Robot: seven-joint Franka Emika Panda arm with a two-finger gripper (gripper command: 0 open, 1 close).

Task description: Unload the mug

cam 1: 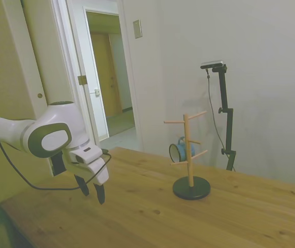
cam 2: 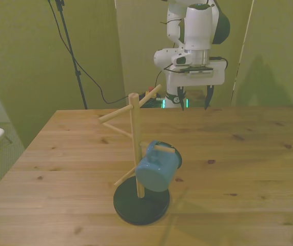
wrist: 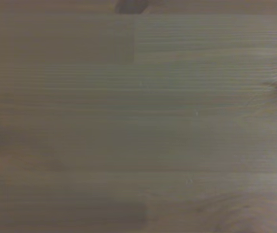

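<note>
While the wide wooden plank table (cam 2: 249, 154) fills the wrist view with bare grain only, the white two-finger gripper (cam 2: 194, 100) hangs above its far edge, fingers spread well apart, holding nothing, well apart from the tall wooden peg stand on a round black base (cam 2: 135, 154); the small blue-teal enamel mug (cam 2: 157, 166) hangs tilted on a lower peg on the front view's right side of the post
</note>
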